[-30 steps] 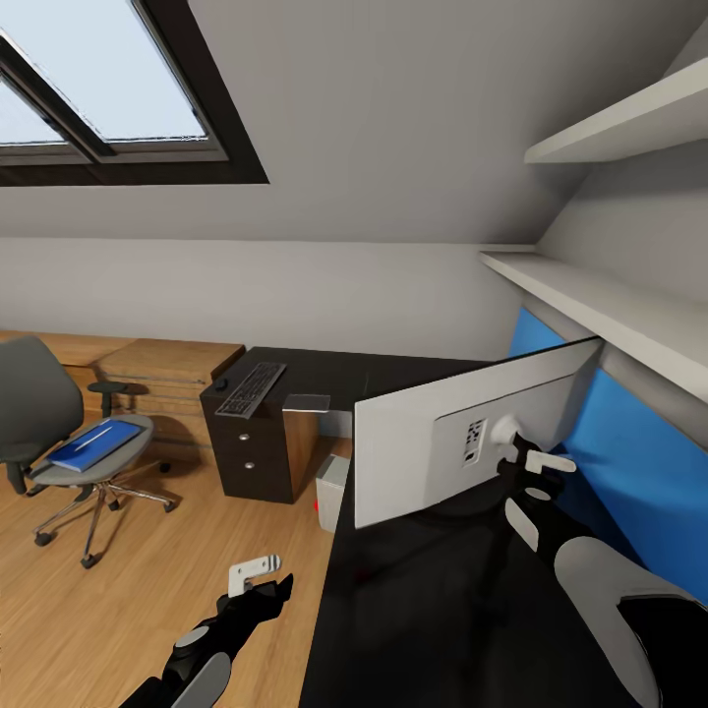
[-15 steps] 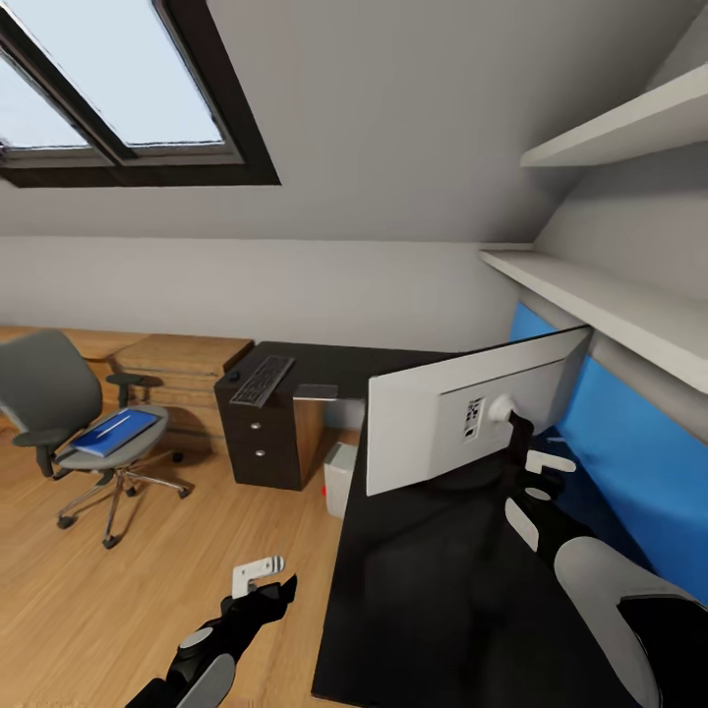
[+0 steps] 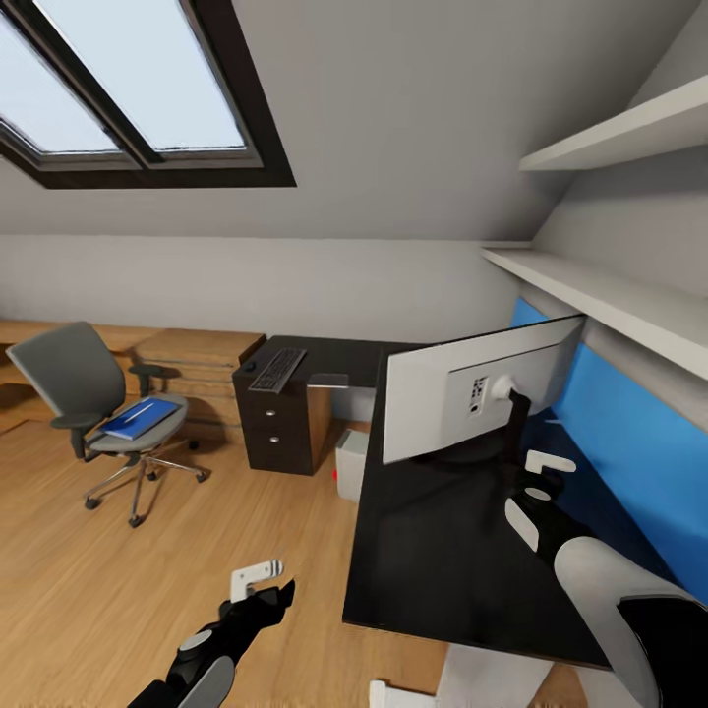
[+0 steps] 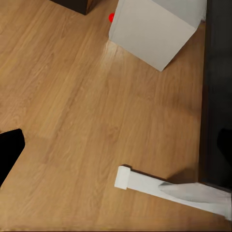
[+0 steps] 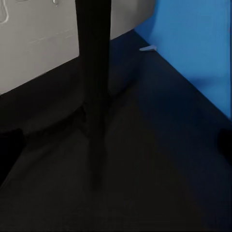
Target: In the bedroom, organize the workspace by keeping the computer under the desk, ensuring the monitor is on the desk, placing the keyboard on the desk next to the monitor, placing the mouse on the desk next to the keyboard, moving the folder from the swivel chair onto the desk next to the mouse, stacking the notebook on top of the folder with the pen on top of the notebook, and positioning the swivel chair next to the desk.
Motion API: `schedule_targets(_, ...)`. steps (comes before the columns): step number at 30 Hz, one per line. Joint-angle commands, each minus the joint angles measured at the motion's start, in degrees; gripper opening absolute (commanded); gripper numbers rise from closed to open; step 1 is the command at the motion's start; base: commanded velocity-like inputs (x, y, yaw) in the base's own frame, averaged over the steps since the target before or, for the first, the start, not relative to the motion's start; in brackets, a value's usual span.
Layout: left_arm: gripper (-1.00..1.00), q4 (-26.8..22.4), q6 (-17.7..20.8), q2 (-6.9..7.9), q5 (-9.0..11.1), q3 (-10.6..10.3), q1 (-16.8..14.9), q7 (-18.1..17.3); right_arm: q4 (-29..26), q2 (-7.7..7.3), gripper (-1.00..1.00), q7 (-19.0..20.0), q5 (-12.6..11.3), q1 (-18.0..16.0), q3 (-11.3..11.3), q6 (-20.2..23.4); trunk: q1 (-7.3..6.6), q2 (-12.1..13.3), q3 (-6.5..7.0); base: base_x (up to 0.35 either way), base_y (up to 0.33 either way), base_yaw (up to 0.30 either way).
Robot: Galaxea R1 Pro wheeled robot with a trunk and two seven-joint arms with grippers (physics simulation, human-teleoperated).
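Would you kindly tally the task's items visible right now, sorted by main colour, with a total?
Blue: 1, the folder.
Black: 3, the desk, the keyboard and the mouse.
Grey: 3, the monitor (back showing), the computer and the swivel chair.
White: 1, the pen.
Total: 8.

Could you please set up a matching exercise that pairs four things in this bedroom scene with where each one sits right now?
Things:
1. flat bright blue folder
2. slim dark-keyed keyboard
3. large widescreen monitor with a light grey back
4. light grey computer tower

Places:
A. on the wood floor beside the desk's edge
B. on the glossy black desk top, in front of the blue back panel
C. on the seat of the grey swivel chair
D. on top of the black drawer cabinet

Pairs: 1-C, 2-D, 3-B, 4-A
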Motion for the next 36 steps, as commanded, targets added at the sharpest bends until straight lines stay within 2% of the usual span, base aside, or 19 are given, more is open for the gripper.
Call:
schedule_targets(1, 1.0, 0.01, 0.05, 0.07, 0.34, -0.17, -0.06, 0.44, 0.05, -0.03, 1.0, -0.26, -0.62, -0.07, 0.47, -0.27, -0.01, -0.09, -0.09, -0.311, 0.169, 0.0)
schedule_targets(9, 1.0, 1.22, 0.05, 0.07, 0.28, 0.29, -0.05, 0.64, 0.04, -0.01, 1.0, -0.2, -0.62, -0.07, 0.52, -0.27, -0.01, -0.09, -0.09, -0.305, 0.182, 0.0)
schedule_targets(14, 1.0, 4.62, 0.14, -0.05, 0.15, 0.2, -0.08, 0.65, -0.65, 0.66, 1.0, -0.31, -0.62, -0.07, 0.63, -0.25, -0.01, -0.09, -0.09, -0.297, 0.195, 0.0)
schedule_targets(19, 1.0, 7.34, 0.16, -1.1, 0.06, 0.51, -0.09, 0.58, -3.38, 2.15, 1.0, -0.44, -0.51, 0.09, 0.81, -0.04, -0.01, -0.09, -0.09, -0.29, 0.196, 0.0)
schedule_targets(21, 1.0, 8.08, 0.06, -1.45, 0.0, 1.32, -0.06, 0.56, -6.49, 3.16, 1.0, -0.6, 0.09, 0.47, 1.02, 0.35, -0.01, -0.09, -0.09, -0.182, 0.128, 0.0)
schedule_targets(22, 1.0, 8.51, 0.0, -1.65, -0.07, 2.37, -0.08, 0.52, -11.13, 4.09, 1.0, -0.8, 1.36, 1.96, 1.28, 2.01, -0.01, -0.09, -0.09, -0.083, 0.058, 0.0)
schedule_targets(23, 1.0, 8.6, -0.02, -1.7, -0.09, 2.7, -0.07, 0.5, -13.14, 4.34, 1.0, -0.92, 1.88, 2.85, 1.34, 3.08, -0.01, -0.09, -0.09, -0.066, 0.046, 0.0)
schedule_targets(25, 1.0, 8.78, -0.08, -1.75, -0.14, 3.48, -0.07, 0.44, -21.04, 4.84, 1.0, -1.53, 3.09, 6.62, 1.44, 7.84, -0.01, -0.09, -0.09, -0.038, 0.027, 0.0)
schedule_targets(26, 1.0, 8.85, -0.11, -1.79, -0.17, 3.77, -0.07, 0.43, -27.61, 5.05, 1.0, -2.14, 3.59, 9.72, 1.49, 11.7, -0.01, -0.09, -0.09, -0.022, 0.015, 0.0)
schedule_targets(27, 1.0, 8.92, -0.14, -1.84, -0.22, 4.08, -0.09, 0.44, -41.15, 5.3, 1.0, -3.56, 4.06, 16.56, 1.6, 18.43, -0.01, -0.09, -0.09, -0.009, 0.006, 0.0)
schedule_targets(29, 1.0, 8.94, -0.15, -1.89, -0.27, 4.19, -0.08, 0.44, -47.75, 5.47, 1.0, -4.23, 4.22, 20.11, 1.71, 21.26, -0.01, -0.09, -0.09, -0.006, 0.004, 0.0)
schedule_targets(31, 1.0, 8.95, -0.15, -1.92, -0.3, 4.22, -0.08, 0.45, -50.29, 5.68, 1.0, -4.46, 4.28, 21.52, 1.88, 22.34, -0.01, -0.09, -0.09, -0.003, 0.005, 0.0)
schedule_targets(32, 1.0, 8.96, -0.15, -1.9, -0.36, 4.28, -0.09, 0.45, -53.28, 6.7, 1.0, -4.59, 4.29, 23.05, 2.73, 23.17, -0.01, -0.09, -0.09, -0.001, 0.123, 0.0)
schedule_targets(34, 1.0, 8.95, -0.16, -1.88, -0.44, 4.32, -0.1, 0.45, -55.38, 7.8, 1.0, -4.6, 4.3, 23.89, 3.96, 23.02, -0.01, -0.09, -0.09, -0.001, 0.208, 0.0)
schedule_targets(36, 1.0, 8.91, -0.16, -1.87, -0.49, 4.31, -0.08, 0.45, -56.28, 8.19, 1.0, -4.68, 4.3, 24.26, 4.95, 22.71, -0.01, -0.09, -0.09, 0.0, 0.293, 0.0)
